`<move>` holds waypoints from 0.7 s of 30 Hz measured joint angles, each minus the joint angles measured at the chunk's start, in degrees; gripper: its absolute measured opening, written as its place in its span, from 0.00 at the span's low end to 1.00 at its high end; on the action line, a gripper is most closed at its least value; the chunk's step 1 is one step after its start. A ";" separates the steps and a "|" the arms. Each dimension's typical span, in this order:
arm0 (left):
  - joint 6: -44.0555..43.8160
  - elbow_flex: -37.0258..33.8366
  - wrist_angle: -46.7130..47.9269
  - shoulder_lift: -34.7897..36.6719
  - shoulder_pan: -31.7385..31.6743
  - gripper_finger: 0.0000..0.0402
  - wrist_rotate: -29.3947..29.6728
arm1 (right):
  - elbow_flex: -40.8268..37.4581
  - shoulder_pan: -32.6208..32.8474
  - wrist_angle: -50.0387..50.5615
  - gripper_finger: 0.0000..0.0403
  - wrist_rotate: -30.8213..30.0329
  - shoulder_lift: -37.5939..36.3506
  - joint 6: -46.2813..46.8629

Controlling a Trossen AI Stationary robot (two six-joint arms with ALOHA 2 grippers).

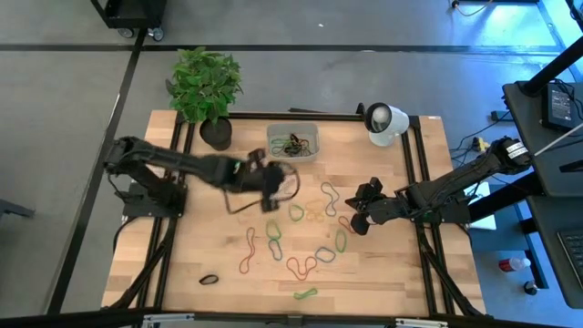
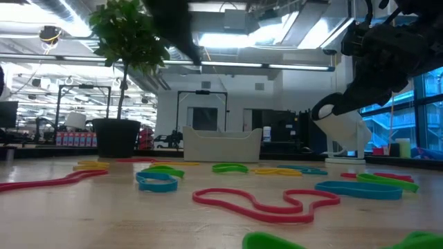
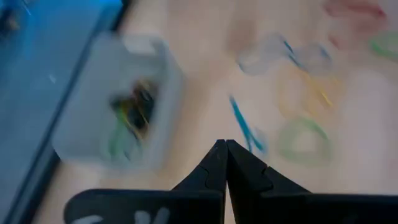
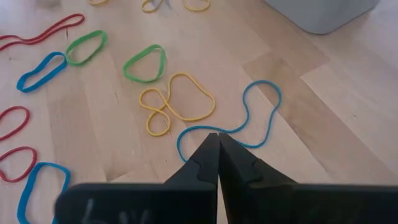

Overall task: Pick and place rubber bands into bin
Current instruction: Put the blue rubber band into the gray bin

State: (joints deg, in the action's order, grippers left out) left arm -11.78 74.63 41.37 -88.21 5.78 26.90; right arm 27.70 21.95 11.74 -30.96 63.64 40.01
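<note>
My left gripper [image 1: 270, 191] hangs pinched shut just short of the bin [image 1: 293, 143], a thin blue band [image 3: 245, 127] lying on the table past its tips, loose rubber bands [image 1: 310, 251] strewn beyond, my right gripper [image 1: 357, 217] shut and empty beside them, the bin's contents too blurred to sort.

Plant pot [image 1: 216, 133] flanks bin [image 1: 292, 143]; white camera [image 1: 386, 123] at far right; rubber bands [image 1: 314, 258] litter centre.
</note>
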 joint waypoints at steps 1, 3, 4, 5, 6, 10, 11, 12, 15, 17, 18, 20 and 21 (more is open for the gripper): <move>2.83 0.80 -2.27 -0.81 -2.26 0.00 -0.29 | 0.00 -0.01 -0.01 0.02 0.00 0.00 0.00; 7.76 1.98 -5.59 -2.44 -6.96 0.00 -1.51 | 0.00 -0.01 -0.04 0.02 0.00 0.00 0.00; 9.58 2.72 -7.15 -3.54 -9.19 0.00 -2.25 | 0.00 -0.01 -0.05 0.02 0.00 0.00 -0.01; 11.16 3.42 -8.56 -4.75 -11.30 0.00 -3.23 | 0.00 -0.01 -0.07 0.02 0.00 0.00 -0.06; 12.16 4.02 -8.97 -5.87 -13.25 0.00 -3.99 | 0.00 0.01 -0.10 0.02 0.00 0.00 -0.15; 12.67 5.58 -10.25 -10.04 -19.87 0.00 -8.59 | 0.00 0.01 -0.21 0.02 0.00 0.00 -0.17; 12.49 5.57 -9.96 -10.95 -20.99 0.00 -10.84 | 0.00 -0.01 -0.18 0.02 -0.02 0.00 -0.16; 12.03 5.57 -9.96 -11.96 -21.86 0.00 -13.32 | 0.00 0.00 0.00 0.02 0.00 0.00 -0.13; 11.08 5.55 -9.78 -14.66 -22.69 0.00 -19.19 | 0.00 -0.01 0.06 0.02 0.00 0.00 -0.15; 11.71 5.57 -10.08 -16.23 -22.40 0.00 -21.45 | 0.00 0.01 0.21 0.02 0.00 0.00 -0.12; 11.99 5.57 -10.10 -17.13 -22.12 0.00 -22.36 | 0.00 -0.01 0.20 0.02 0.00 0.00 -0.13; 12.03 5.55 -10.05 -18.82 -21.46 0.01 -23.25 | 0.00 0.01 0.21 0.02 0.00 0.00 -0.13; 12.00 5.55 -10.23 -19.45 -21.09 0.02 -23.88 | 0.00 0.01 0.23 0.02 0.00 0.00 -0.11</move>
State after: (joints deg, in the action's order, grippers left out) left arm 0.22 80.18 31.14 -107.65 -15.31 3.02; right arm 27.70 21.96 11.97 -30.96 63.64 39.90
